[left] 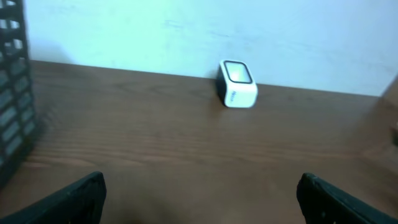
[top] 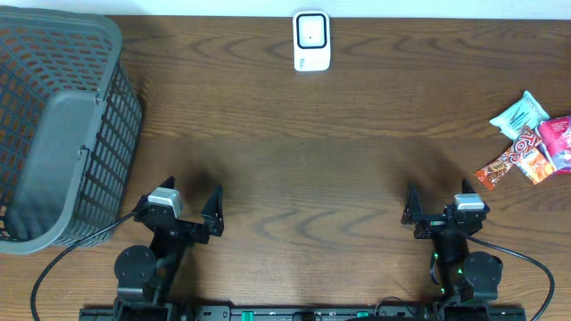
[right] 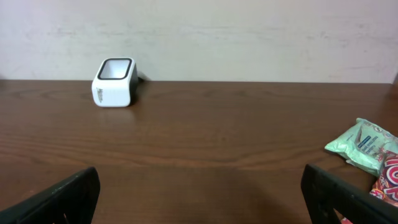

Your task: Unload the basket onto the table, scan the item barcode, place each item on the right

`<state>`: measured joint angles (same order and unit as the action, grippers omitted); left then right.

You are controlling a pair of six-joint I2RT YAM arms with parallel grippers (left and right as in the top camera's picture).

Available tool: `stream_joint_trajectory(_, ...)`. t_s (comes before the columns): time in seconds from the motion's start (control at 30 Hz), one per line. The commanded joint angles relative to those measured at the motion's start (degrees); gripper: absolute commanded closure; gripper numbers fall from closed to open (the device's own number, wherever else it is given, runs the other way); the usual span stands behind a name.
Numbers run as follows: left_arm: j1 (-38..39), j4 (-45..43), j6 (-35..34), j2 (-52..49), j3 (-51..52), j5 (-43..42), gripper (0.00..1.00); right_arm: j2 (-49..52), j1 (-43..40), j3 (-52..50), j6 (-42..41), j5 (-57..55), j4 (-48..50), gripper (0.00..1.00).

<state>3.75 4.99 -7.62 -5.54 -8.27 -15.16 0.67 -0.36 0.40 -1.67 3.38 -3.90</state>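
Observation:
The white barcode scanner (top: 311,40) stands at the table's far edge, window facing up; it also shows as the scanner (left: 237,84) in the left wrist view and the scanner (right: 114,83) in the right wrist view. Snack items lie at the right edge: a light blue packet (top: 519,114), a red packet (top: 558,138) and an orange bar (top: 513,160). The right wrist view catches the pale packet (right: 364,145) and red packet (right: 388,177). My left gripper (top: 183,201) (left: 202,186) and right gripper (top: 446,192) (right: 200,180) rest near the front edge, both open and empty, far from scanner and snacks.
A grey plastic basket (top: 111,71) fills the table's left side, and its wall (left: 12,93) shows at the left of the left wrist view. A white wall runs behind the far table edge. Brown wood lies between the grippers and the scanner.

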Motion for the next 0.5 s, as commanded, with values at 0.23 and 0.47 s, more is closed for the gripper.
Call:
stream_joint_trajectory(0.23,-3.7,-8.0,0.5,5.5,5.3,-0.9,0.02,-0.3,0.5,0.0,0.6,0.2,-0.2,0.01)
stream_joint_trajectory(0.47,-3.7,-14.9,1.7,5.5,8.0,-0.9,0.02,-0.3,0.5,0.0,0.6,0.2,-0.2,0.01)
